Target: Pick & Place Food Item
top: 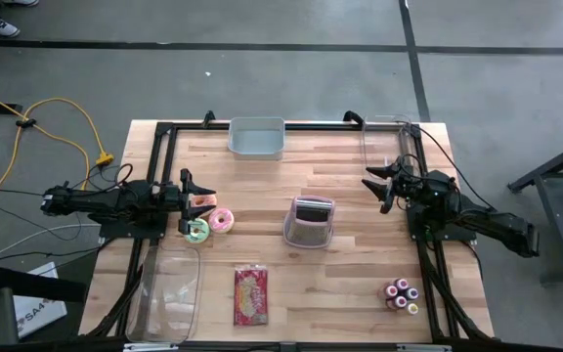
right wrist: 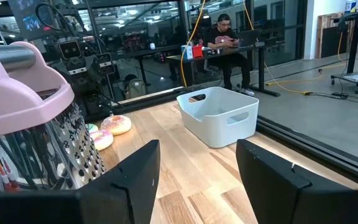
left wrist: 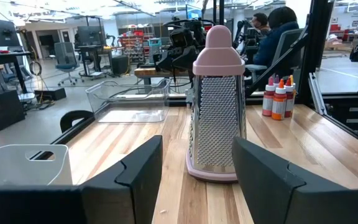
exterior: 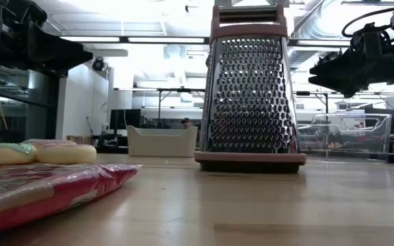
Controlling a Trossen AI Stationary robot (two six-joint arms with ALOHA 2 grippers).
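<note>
Light wood-plank table (top: 350, 284), seen from above. Pink-framed metal box grater (top: 309, 222) standing upright just right of centre.

Left gripper (top: 195, 200) sitting at table's 9 o'clock edge, fingers (left wrist: 135, 168) part open, holding nothing, pointing twd grater. Food items just beside its tip: pink-frosted donut (top: 223, 219) and green-frosted donut (top: 198, 230), touching each other, lying flat on the wood at approx 8 o'clock of the grater. A third pale-orange piece (top: 201, 201) lying on the table well below the fingers; can't tell what it is.

Right gripper (top: 381, 184) hovering at 3 o'clock side, above table, fingers (right wrist: 135, 171) parted, empty, facing inward.

Other items:
- white plastic bin (top: 257, 138) w/ handle cutouts, 12 o'clock edge
- clear plastic tub (top: 387, 137), approx 1 o'clock corner
- clear plastic tub no. 2 (top: 169, 293), approx 7 o'clock corner
- red-pink snack packet (top: 250, 295), lying flat, 6 o'clock
- cluster of small bottles w/ coloured caps (top: 401, 295), approx 5 o'clock

Seated person (right wrist: 227, 46) at a desk in the room beyond.
</note>
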